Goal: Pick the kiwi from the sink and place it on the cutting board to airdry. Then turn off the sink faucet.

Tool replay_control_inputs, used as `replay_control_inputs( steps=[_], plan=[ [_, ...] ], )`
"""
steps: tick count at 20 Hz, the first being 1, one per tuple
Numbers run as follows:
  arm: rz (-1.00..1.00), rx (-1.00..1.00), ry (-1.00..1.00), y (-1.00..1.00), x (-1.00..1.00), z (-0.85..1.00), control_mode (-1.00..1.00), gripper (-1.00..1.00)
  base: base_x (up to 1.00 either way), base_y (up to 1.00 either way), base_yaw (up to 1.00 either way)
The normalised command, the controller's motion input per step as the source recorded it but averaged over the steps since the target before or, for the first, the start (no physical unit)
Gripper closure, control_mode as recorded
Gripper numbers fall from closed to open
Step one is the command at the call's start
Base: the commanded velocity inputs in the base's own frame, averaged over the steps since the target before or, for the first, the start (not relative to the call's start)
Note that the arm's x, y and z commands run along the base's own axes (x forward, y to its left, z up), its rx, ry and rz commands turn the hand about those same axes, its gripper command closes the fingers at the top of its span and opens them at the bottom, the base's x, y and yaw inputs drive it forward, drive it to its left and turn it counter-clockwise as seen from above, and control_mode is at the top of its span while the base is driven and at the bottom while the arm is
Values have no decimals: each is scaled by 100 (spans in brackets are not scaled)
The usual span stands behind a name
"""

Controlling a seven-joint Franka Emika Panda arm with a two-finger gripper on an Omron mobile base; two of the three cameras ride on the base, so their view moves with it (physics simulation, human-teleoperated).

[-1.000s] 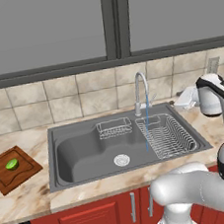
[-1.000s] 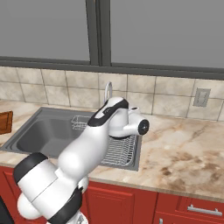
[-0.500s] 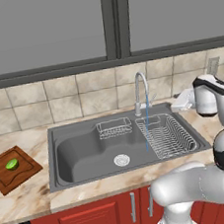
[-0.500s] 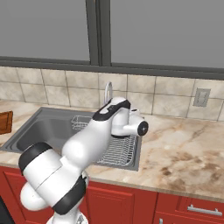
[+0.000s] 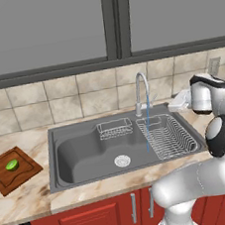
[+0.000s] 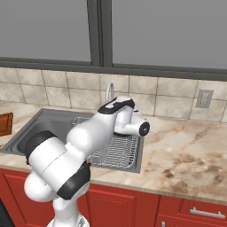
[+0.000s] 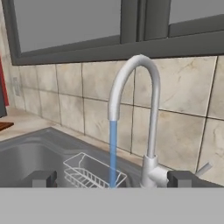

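Note:
The kiwi (image 5: pixel 11 165) lies on the cutting board (image 5: pixel 23 171), on the counter left of the sink (image 5: pixel 79 153). The sink faucet (image 5: pixel 140 88) stands behind the basin, and a blue stream of water (image 5: pixel 147 130) falls from its spout. My gripper (image 5: pixel 175 102) hangs at the faucet's right, a little apart from it and pointing at it. In the hand view the faucet (image 7: pixel 148 109) rises close ahead with its side lever (image 7: pixel 204 168) low on the right. My gripper (image 7: pixel 113 178) is open, its fingertips (image 7: pixel 43 178) wide apart with nothing between them.
A wire dish rack (image 5: pixel 167 135) sits in the sink's right half, a small wire basket (image 5: pixel 114 128) hangs at its back, and the silver drain (image 5: pixel 122 160) is in the middle. A wall outlet (image 6: pixel 204 98) is on the tiles above the marble counter (image 6: pixel 186 150).
My hand has moved left toward the faucet and the elbow has swung higher. The gripper stays open, the kiwi still lies on the board, and the water still runs.

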Motion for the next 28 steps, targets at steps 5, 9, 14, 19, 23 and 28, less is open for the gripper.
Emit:
replay_control_inputs(
  steps=[5, 9, 14, 19, 23, 28],
  plan=[
    [0, 4, 0, -5, 20, -10, -100, -100, 0, 0, 0],
    [0, 4, 0, -5, 21, -10, -100, -100, 0, 0, 0],
    [0, 3, 1, -1, 26, -8, -100, -100, 0, 0, 0],
    [0, 3, 2, 0, 31, -8, -100, -100, 0, 0, 0],
    [0, 3, 4, 0, 37, -10, -100, -100, 0, 0, 0],
    [0, 3, 5, 0, 31, -12, -100, -100, 0, 0, 0]
  ],
)
